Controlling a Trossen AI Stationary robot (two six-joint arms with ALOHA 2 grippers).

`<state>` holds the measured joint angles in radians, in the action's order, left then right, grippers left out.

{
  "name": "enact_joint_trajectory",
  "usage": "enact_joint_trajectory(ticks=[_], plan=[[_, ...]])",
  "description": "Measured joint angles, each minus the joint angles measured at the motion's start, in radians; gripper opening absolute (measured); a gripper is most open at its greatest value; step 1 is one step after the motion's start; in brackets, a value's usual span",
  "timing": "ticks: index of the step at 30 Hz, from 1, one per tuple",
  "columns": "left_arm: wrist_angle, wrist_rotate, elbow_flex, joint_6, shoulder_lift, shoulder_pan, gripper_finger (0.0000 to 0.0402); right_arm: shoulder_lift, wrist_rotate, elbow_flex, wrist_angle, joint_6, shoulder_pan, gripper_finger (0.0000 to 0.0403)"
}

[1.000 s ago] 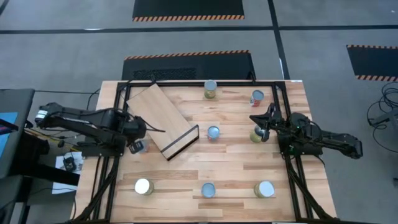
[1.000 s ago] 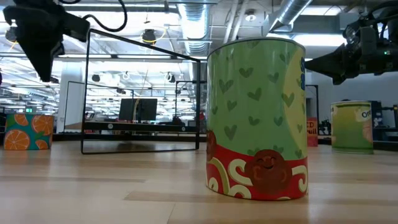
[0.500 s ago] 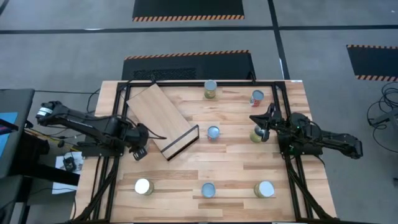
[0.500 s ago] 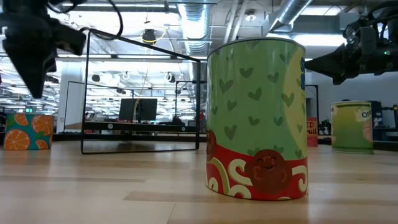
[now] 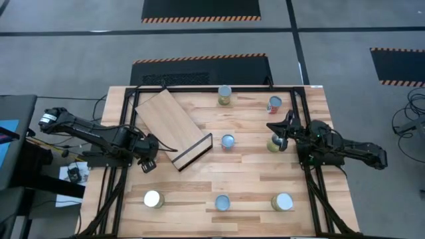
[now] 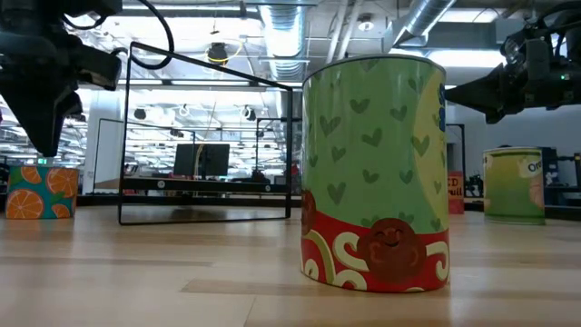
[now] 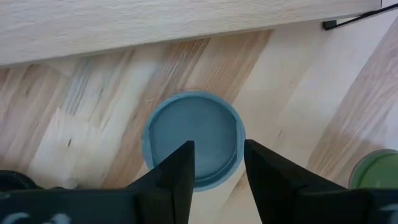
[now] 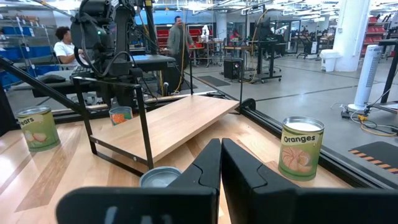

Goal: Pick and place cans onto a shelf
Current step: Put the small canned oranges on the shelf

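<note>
We see the left gripper (image 5: 147,161) hanging over the counter's (image 5: 246,179) left edge, just beside the shelf's (image 5: 171,123) dark-framed end. In its wrist view the fingers (image 7: 175,176) stand apart, released, with nothing between them, above a blue-topped can (image 7: 193,139) that stands upright on the counter below. From above that can is hidden under the gripper.

The right gripper (image 5: 273,126) sits at the counter's right side, well above a greenish can (image 5: 273,144). Its fingers (image 8: 206,163) are pressed together, clenched on nothing we can see.

The shelf lies tilted across the counter's upper left, its black frame toward the middle. No can rests on it. The other cans stand apart on the counter: one at the far edge near the middle (image 5: 224,95), a red one (image 5: 275,103) toward the far right, one just beside the shelf frame (image 5: 228,141), and three along the near edge (image 5: 153,198) (image 5: 222,203) (image 5: 282,202).

In the low view a green-and-red can (image 6: 374,173) stands upright close to the camera, with an orange-patterned can (image 6: 41,192) far off at the left.
</note>
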<state>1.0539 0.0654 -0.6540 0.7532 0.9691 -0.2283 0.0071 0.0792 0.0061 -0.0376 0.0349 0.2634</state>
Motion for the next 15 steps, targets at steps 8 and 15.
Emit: enact_joint_trajectory(ticks=[8,15], plan=[[-0.024,0.044,0.0,-0.001,0.001,-0.031,0.0126,0.0,0.0,0.0,0.0,0.0,0.0,0.0037],[-0.015,0.045,0.002,-0.016,0.063,-0.064,0.0126,0.0,0.0,0.0,0.0,0.0,0.0,0.0037]])
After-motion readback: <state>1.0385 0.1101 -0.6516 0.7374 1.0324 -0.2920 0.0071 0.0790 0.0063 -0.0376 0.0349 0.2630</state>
